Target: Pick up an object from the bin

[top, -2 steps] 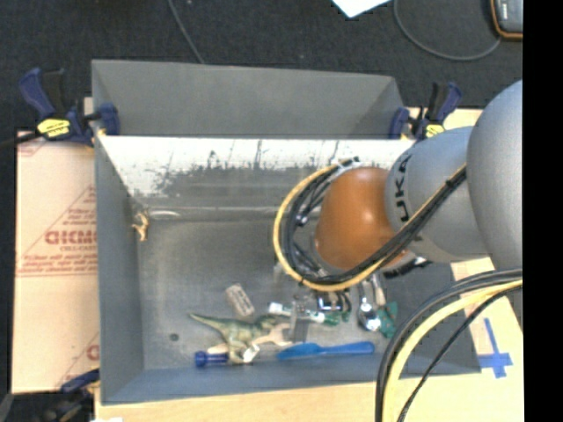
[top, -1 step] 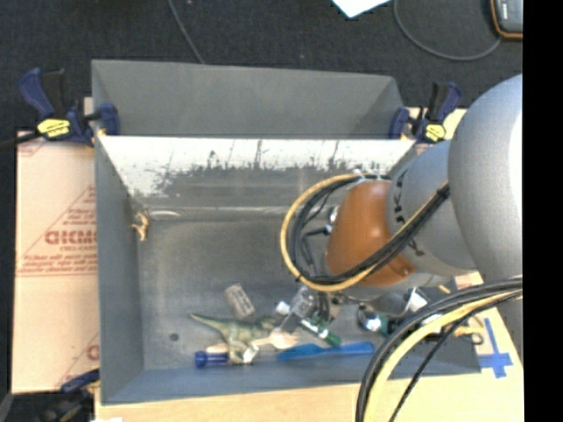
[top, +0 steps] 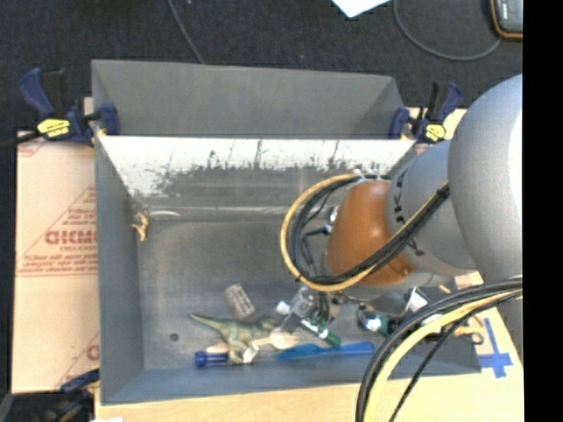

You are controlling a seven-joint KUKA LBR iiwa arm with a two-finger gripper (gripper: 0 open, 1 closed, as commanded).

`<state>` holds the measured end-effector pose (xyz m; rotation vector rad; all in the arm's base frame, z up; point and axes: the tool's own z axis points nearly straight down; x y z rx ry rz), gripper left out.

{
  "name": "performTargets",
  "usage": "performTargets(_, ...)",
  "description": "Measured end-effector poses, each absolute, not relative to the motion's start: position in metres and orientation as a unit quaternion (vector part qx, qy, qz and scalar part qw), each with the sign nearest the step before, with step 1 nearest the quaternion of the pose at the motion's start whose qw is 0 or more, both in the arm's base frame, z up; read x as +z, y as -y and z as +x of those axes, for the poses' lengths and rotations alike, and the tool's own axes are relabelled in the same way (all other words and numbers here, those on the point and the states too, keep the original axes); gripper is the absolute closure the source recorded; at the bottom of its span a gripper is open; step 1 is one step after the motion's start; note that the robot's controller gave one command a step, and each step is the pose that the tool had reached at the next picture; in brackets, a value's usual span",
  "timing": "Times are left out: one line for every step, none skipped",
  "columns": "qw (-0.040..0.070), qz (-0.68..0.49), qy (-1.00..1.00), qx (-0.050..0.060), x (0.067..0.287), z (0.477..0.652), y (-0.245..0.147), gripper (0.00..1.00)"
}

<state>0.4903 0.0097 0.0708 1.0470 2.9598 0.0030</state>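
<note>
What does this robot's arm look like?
A thick, rounded pale grey arm ends in a glossy orange cover at the wrist. Black and tan cables loop around it, and a small metallic gripper sits beneath.

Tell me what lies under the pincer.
By the pincer lie one end of a green toy dinosaur and a blue plastic knife. The grey arm and its cables hide what lies further right.
</note>
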Motion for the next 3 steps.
performTargets(0.002,0.333,-0.943,0.001,0.076,0.49,-0.009,1.0)
performTargets(0.002,0.333,-0.943,0.001,0.084,0.49,-0.009,1.0)
performTargets(0.002,0.331,-0.944,0.001,0.109,0.49,-0.009,1.0)
